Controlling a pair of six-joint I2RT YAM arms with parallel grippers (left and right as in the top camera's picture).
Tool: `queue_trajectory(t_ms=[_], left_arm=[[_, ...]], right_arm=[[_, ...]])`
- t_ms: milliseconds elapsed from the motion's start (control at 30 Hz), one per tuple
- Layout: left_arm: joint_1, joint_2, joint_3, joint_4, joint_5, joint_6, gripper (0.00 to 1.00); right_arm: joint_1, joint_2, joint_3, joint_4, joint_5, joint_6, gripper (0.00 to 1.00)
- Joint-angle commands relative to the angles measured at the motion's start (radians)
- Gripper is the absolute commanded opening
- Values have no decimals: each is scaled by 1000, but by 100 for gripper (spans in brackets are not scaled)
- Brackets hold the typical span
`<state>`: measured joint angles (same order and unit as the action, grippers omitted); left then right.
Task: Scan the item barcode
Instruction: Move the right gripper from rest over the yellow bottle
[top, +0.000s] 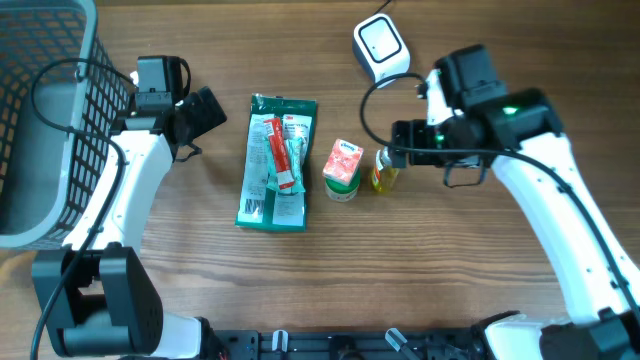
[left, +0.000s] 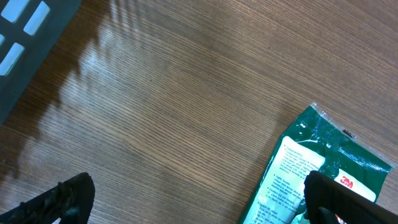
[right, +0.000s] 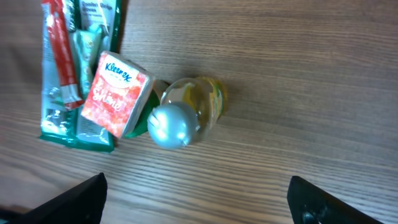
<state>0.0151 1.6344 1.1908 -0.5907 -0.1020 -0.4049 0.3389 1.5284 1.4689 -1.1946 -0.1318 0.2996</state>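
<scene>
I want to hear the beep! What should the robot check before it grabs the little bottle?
1. Right gripper open: ok.
2. Bottle centred ahead of it: ok.
3. Space around bottle: not ok, Kleenex pack crowds it.
4. Bottle's barcode showing: cannot tell.
5. Scanner uncovered: ok.
6. Left gripper open, away by the green 3M package: ok.

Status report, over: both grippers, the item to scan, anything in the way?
Left gripper open, empty. Right gripper open at the bottle, not gripping it. Tissue pack close beside the bottle. Scanner lies apart from both.
</scene>
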Motion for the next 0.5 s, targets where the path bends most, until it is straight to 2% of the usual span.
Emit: queue_trajectory(t_ms=[0, 200, 400, 467], left_arm=[[3, -12, 13, 0, 8, 5, 100], [3, -12, 13, 0, 8, 5, 100], [3, -12, 13, 0, 8, 5, 100], [3, -12, 13, 0, 8, 5, 100]], right_arm=[[42, 49, 12, 31, 72, 53, 95], [76, 127, 12, 65, 72, 70, 99], [80, 212, 12, 65, 71, 71, 95], [80, 240, 12, 65, 64, 70, 89]])
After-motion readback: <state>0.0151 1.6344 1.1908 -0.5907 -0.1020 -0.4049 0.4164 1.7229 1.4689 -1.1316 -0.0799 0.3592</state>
